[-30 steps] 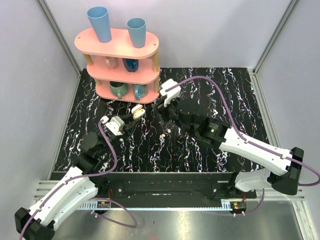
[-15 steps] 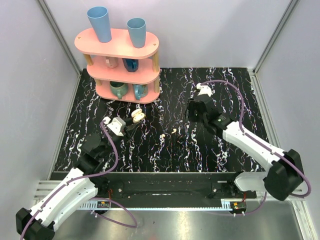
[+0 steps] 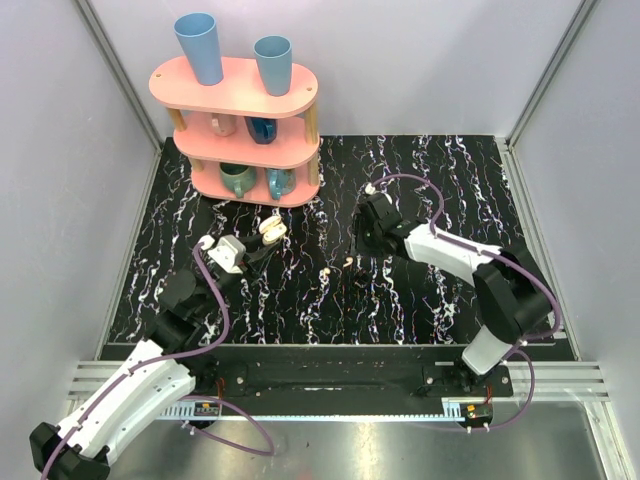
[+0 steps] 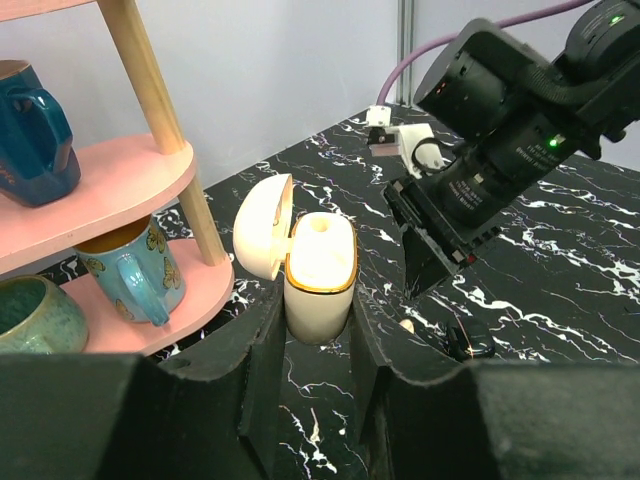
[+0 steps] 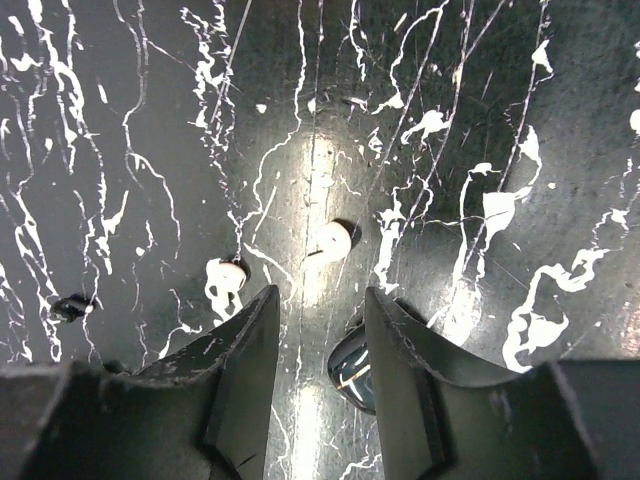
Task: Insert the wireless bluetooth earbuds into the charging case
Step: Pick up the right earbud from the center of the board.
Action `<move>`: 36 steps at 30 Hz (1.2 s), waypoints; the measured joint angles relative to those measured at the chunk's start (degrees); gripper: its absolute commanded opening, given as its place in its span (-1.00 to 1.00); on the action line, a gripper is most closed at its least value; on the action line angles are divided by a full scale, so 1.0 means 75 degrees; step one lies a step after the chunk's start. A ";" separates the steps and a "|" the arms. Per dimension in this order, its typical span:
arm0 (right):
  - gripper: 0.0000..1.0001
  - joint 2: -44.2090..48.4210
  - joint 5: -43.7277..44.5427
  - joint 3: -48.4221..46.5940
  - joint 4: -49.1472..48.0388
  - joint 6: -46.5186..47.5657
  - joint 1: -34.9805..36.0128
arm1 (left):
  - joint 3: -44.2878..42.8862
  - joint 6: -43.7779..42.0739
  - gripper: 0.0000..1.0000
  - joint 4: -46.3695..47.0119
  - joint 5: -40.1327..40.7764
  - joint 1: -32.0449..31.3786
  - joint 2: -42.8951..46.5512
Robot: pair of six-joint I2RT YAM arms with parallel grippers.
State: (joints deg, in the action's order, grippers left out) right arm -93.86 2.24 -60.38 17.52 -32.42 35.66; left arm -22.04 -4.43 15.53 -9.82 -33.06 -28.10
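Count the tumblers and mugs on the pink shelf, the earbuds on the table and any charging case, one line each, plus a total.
Tumblers: 2
Mugs: 4
Earbuds: 2
Charging case: 1
Total: 9

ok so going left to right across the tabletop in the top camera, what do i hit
left gripper shut on the open charging case → first earbud → second earbud → right gripper, open and empty
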 measured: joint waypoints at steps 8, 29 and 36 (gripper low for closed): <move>-0.11 -0.0638 -0.0102 -0.0050 -0.0152 -0.0216 -0.0006 | -0.0003 0.0000 -1.00 -0.0006 0.0000 0.0000 -0.0003; -0.21 -0.1373 -0.0050 -0.0405 -0.0361 -0.0201 -0.0006 | -0.0003 0.0003 -1.00 -0.0096 0.0003 0.0000 0.0149; -0.21 -0.1440 -0.0038 -0.0405 -0.0356 -0.0169 0.0003 | 0.0000 0.0003 -1.00 -0.0117 0.0003 0.0000 0.0146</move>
State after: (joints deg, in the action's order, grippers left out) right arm -104.66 1.96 -63.42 14.85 -33.69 35.68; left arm -22.04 -4.40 14.66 -9.80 -33.06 -27.00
